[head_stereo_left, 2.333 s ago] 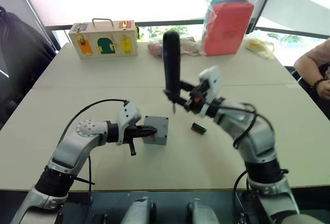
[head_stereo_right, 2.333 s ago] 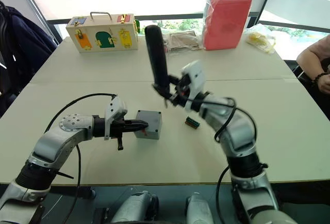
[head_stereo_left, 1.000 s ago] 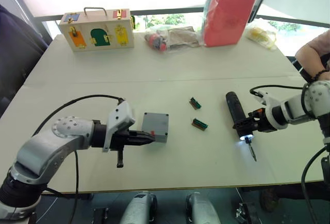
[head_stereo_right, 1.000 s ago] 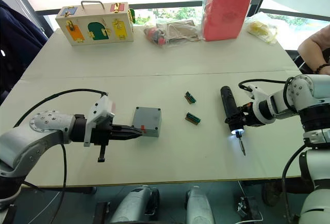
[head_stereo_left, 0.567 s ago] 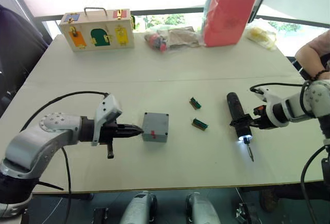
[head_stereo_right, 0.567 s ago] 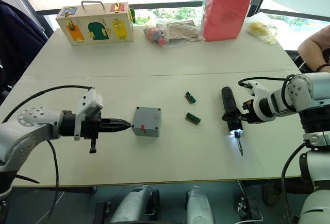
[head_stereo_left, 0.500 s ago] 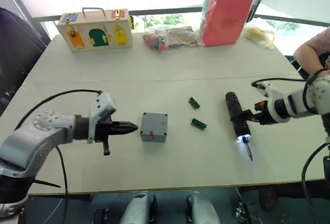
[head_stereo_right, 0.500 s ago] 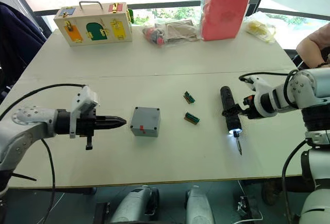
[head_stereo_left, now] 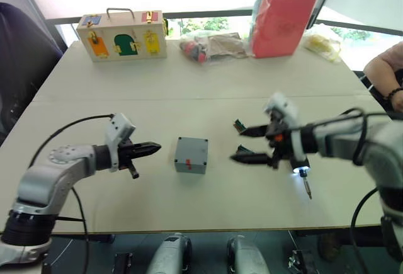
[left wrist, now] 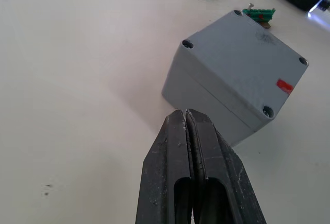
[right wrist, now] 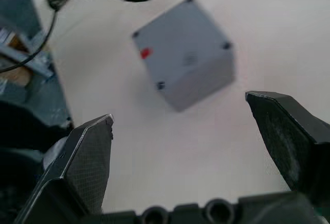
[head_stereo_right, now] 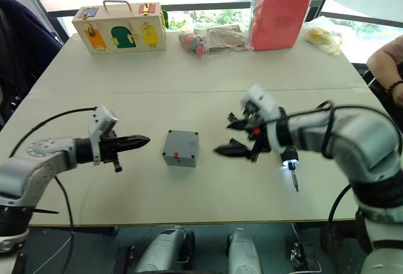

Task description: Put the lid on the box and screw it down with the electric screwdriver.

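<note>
The box looked rigid, light and smooth; side walls seemed the best hold. Left gripper was closed and empty, right gripper spread wide.

box: grey matt plastic, fine grain
table: smooth, matt, pale
left claw: black matt plastic, scuffed

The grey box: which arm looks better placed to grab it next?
Probably the right arm: its jaws stand wide open facing the box. The left arm has its jaws shut, pointing at it across a gap.
</note>
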Controlling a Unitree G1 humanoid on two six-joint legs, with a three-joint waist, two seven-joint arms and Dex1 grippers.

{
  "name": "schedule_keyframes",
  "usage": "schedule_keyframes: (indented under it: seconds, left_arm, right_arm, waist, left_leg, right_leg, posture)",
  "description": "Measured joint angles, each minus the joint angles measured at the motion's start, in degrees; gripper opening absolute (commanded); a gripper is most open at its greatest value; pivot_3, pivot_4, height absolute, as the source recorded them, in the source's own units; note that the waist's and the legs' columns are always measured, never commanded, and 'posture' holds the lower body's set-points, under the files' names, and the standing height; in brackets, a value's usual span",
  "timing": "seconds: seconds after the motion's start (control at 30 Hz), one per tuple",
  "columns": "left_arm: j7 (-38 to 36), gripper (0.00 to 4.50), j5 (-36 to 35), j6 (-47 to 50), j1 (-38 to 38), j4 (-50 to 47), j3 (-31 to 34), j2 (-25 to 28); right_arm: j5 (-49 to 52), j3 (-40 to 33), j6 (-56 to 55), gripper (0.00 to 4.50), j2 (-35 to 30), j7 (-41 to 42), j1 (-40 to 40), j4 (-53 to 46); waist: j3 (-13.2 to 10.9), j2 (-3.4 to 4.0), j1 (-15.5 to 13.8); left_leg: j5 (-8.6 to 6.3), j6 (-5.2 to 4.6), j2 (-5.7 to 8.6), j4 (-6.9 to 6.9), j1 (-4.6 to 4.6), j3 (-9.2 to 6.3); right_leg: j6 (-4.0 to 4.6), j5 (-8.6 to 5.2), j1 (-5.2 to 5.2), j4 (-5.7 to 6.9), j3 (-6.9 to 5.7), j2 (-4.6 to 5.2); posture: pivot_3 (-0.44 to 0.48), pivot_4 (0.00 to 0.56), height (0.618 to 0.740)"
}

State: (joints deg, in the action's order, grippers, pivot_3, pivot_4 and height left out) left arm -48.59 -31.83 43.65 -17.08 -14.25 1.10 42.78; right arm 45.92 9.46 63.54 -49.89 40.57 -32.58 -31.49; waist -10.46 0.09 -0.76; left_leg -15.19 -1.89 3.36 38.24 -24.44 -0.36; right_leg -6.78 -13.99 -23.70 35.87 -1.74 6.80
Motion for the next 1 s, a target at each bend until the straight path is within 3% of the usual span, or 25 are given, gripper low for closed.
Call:
schedule_keyframes:
  seconds: [0.17,0.43,0.77,0.9,1.0]
  left_arm:
    - [0.6,0.00,4.2,-0.7,-2.1,0.3,-5.4,-1.3]
    - [-1.2,0.00,6.7,-2.1,-3.0,1.8,-8.6,-2.5]
    - [-5.5,0.00,11.9,-9.1,-12.4,14.7,-11.5,-6.8]
    - [-6.9,0.00,13.9,-11.4,-12.6,17.1,-11.7,-6.4]
    - [-7.6,0.00,15.1,-11.9,-11.5,17.6,-11.0,-2.9]
  right_arm:
    - [-9.8,9.4,-6.5,4.40,3.8,-0.2,3.5,0.8]
    - [-12.7,12.5,-3.9,4.40,9.3,-2.5,4.7,1.5]
    - [-9.2,10.9,4.2,4.40,19.6,-6.0,4.8,-0.1]
    - [-7.0,7.6,6.9,4.40,19.3,-6.7,4.8,-2.8]
    - [-4.8,3.2,7.6,4.40,14.9,-5.3,4.8,-5.5]
  waist:
    - [0.0,-0.03,0.1]
    - [0.0,-0.04,-0.1]
    - [0.0,-0.05,0.1]
    - [0.0,-0.05,0.1]
    - [0.0,-0.05,0.1]
  left_leg:
    - [0.04,0.08,0.00,-0.05,0.02,-0.03]
    - [0.13,0.22,-0.02,-0.07,0.00,-0.08]
    - [0.19,0.32,0.02,-0.07,-0.01,-0.09]
    - [0.15,0.24,0.03,-0.07,-0.01,-0.08]
    - [0.11,0.18,0.02,-0.06,-0.01,-0.08]
  right_leg:
    - [0.04,0.00,-0.09,0.07,0.03,-0.01]
    - [0.05,0.00,-0.15,0.15,0.03,-0.02]
    - [0.04,0.00,-0.16,0.18,0.02,-0.08]
    - [0.04,0.00,-0.17,0.21,0.02,-0.09]
    - [0.04,0.00,-0.19,0.21,0.02,-0.09]
  posture:
    - [0.000,0.150,0.740]
    - [0.000,0.150,0.740]
    - [0.000,0.150,0.740]
    - [0.000,0.150,0.740]
    - [0.000,0.150,0.740]
